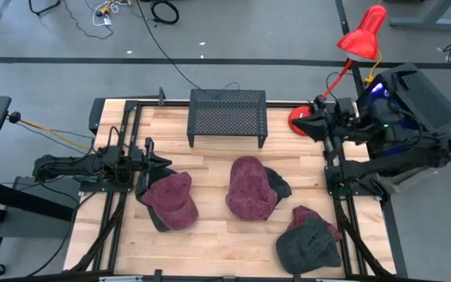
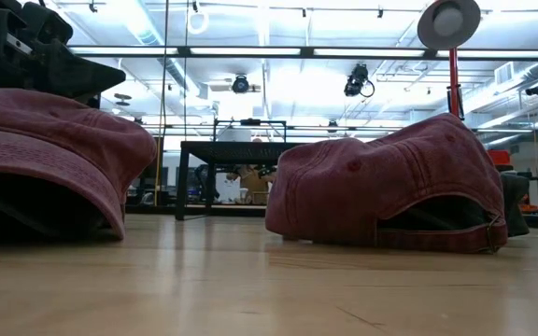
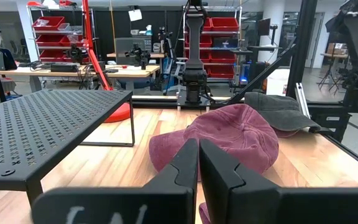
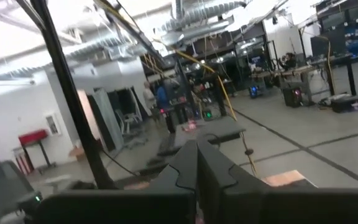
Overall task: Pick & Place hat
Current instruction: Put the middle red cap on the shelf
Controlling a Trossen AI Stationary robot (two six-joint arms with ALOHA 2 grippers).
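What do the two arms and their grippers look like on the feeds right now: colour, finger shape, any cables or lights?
Both arms are dark, near-black. The left gripper has two flat, angular fingers with notched inner edges; the right gripper matches. A yellow cable trails from the left arm's base, and blue lights glow in the black computer case behind the right arm.

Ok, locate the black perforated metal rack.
In the high view, the black perforated metal rack stands at the table's far edge, centred, behind the middle maroon cap.
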